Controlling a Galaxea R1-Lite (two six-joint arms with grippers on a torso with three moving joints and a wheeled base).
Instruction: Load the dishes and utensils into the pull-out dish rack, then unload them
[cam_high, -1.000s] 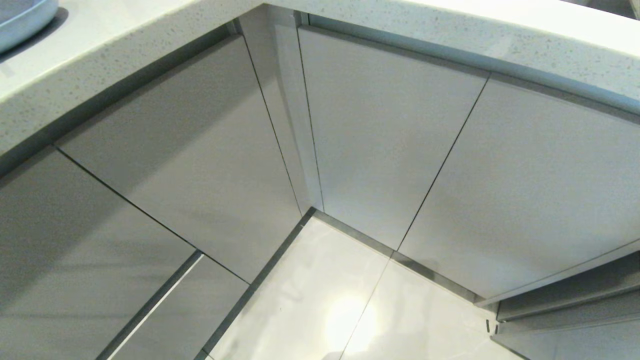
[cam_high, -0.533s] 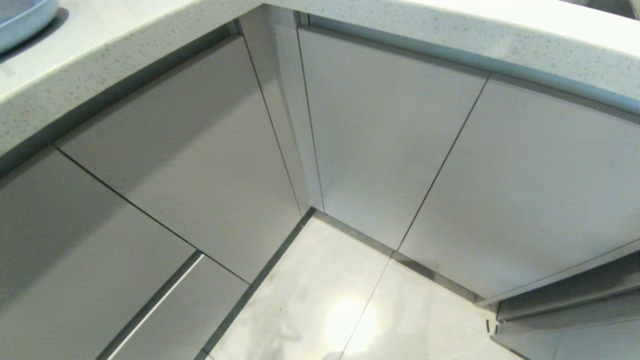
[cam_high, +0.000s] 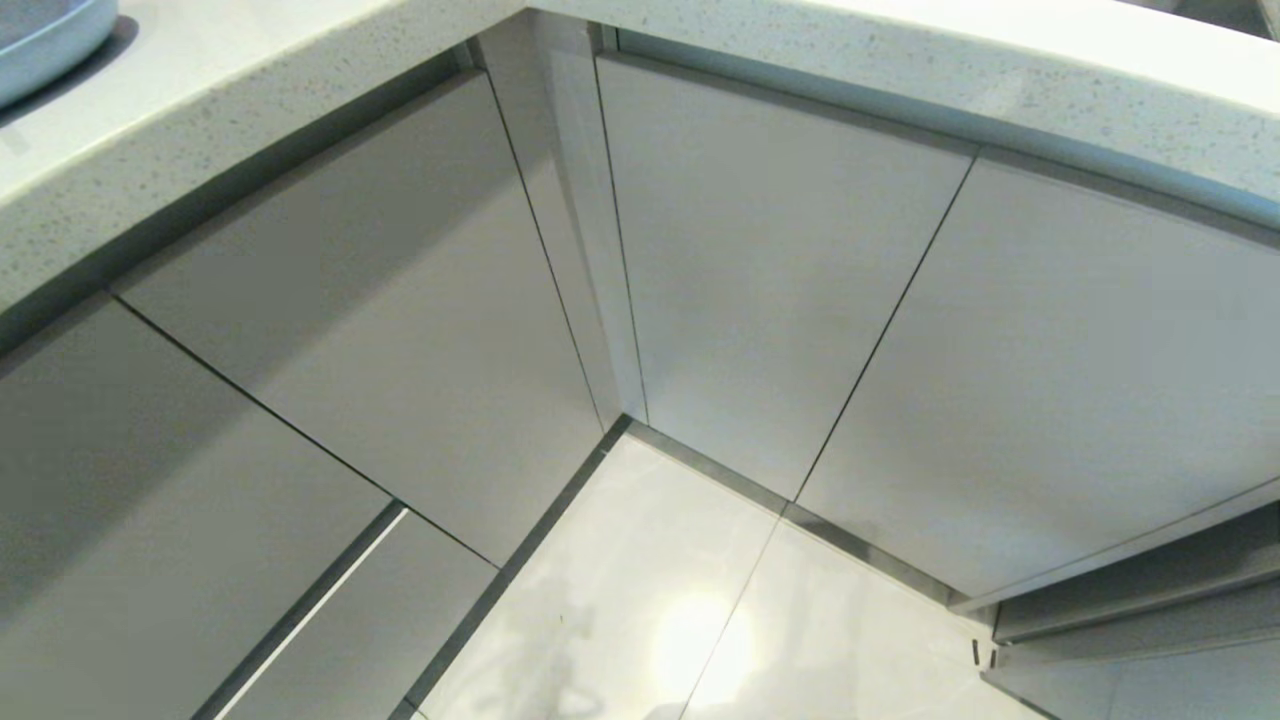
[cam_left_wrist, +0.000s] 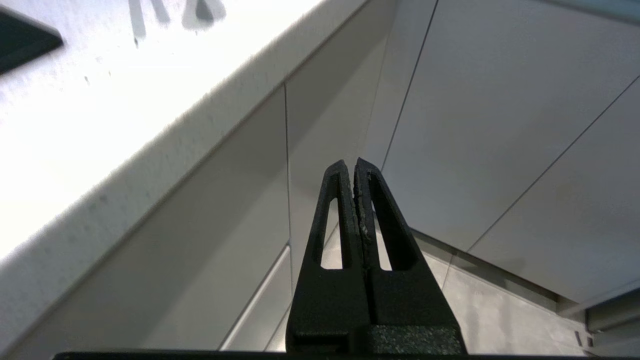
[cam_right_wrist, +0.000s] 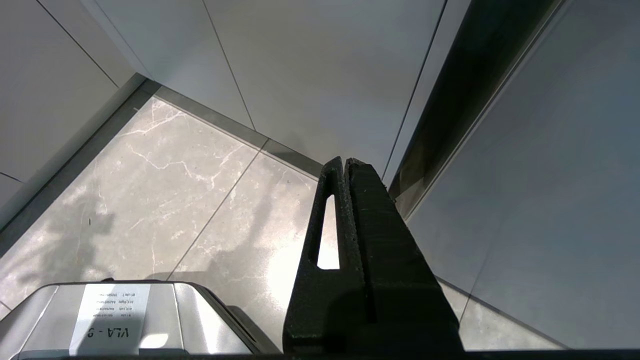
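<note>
Grey, glossy cabinet fronts fill my view, handleless and slick; the rack isn't showing, presumably shut behind one. At ten o'clock a pale blue plate sits on the speckled counter: likely rigid, breakable, best taken by its rim. My left gripper and right gripper are both pressed closed, empty.

Matte black, rough-textured plastic left hand, two tapered wedge fingers each cut by a long narrow slot, pale scuffs along the inner seam. Same black slotted build on the right hand. Rounded silver metal base housing below, white label printed "VLA".
</note>
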